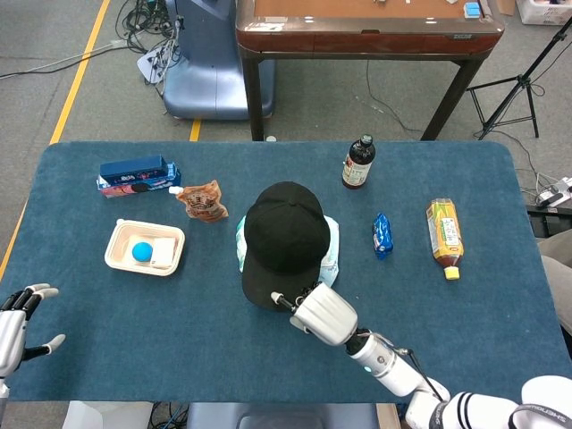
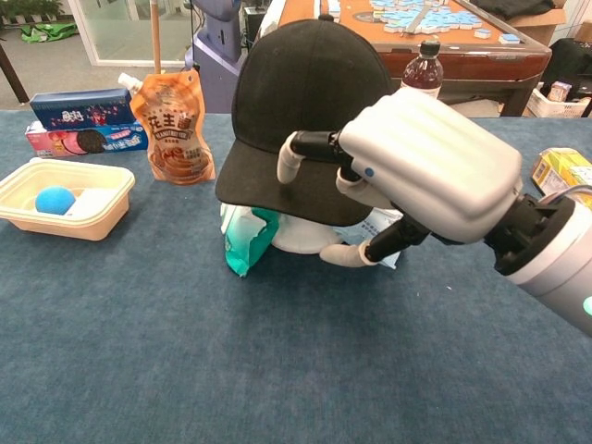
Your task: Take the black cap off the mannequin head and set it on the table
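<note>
Blue cloth table (image 1: 107, 340). Black cap (image 1: 284, 239) sits on white mannequin head (image 2: 305, 236), centre. Right hand (image 2: 407, 176) at brim, fingers spread, nothing gripped. Left hand (image 1: 13, 322) open, well apart. Cap judged light, soft crown, stiff brim: pinch brim, lift.

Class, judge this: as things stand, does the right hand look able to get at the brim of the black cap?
Probably yes. The right hand is open at the black cap, one finger above the brim and the thumb below, with nothing between them.
</note>
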`<state>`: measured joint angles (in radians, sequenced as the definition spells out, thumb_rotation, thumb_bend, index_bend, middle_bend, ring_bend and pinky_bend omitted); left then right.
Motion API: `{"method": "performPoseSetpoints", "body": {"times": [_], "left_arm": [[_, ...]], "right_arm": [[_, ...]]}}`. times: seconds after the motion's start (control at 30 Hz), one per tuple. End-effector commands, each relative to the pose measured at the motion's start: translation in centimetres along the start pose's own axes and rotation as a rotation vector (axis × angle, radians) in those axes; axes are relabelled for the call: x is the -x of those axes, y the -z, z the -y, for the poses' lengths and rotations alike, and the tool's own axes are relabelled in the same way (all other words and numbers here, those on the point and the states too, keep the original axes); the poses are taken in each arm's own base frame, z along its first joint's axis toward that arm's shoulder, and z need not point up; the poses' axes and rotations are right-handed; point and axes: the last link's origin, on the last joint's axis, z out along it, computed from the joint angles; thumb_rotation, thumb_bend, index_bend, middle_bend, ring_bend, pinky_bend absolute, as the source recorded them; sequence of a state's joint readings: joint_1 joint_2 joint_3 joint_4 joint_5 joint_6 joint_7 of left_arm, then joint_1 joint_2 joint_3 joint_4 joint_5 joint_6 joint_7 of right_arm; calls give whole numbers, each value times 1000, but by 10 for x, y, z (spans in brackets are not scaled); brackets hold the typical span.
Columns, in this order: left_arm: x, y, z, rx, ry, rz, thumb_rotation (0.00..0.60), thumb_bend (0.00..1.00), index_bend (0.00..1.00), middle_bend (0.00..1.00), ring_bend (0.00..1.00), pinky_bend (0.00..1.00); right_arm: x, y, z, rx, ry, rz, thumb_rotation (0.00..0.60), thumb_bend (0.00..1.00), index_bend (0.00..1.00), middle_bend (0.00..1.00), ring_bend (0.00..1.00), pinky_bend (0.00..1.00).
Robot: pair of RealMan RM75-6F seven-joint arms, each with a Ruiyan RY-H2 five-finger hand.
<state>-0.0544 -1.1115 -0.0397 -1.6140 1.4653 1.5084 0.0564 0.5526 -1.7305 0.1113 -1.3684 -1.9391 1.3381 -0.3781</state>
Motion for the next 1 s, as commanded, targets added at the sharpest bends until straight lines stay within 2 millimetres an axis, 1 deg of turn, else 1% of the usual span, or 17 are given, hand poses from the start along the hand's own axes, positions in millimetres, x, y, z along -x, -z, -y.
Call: {"method": "performPoseSetpoints", "body": {"times": [0.03,0.37,0.53,0.73,0.9,1.0], "left_arm": [[0,0,0,0,0,0,600,57,294,254,254,432],[-1,1,1,-2,2,-2,600,57,294,254,255,432],[-1,1,1,-3,3,-3,600,57,294,254,255,432],[0,1,1,-4,-1,0,600,57,294,255,255,432],[1,0,1,-7,-7,5,600,57,294,254,255,432],[2,-1,1,-11,-10,9,600,57,294,255,255,432]], "right_arm": [[3,-6,1,-1,3,-27,600,0,380,1000,906,990],[6,-18,-4,17,27,-119,600,0,380,1000,911,997],[5,-18,-9,31,30,-137,600,0,380,1000,912,997],[-3,-12,-20,58,44,-166,600,0,380,1000,912,998],[-15,-8,-29,84,51,-193,600,4,380,1000,913,997],[-22,-6,-32,93,54,-199,600,48,385,1000,915,998]]}}
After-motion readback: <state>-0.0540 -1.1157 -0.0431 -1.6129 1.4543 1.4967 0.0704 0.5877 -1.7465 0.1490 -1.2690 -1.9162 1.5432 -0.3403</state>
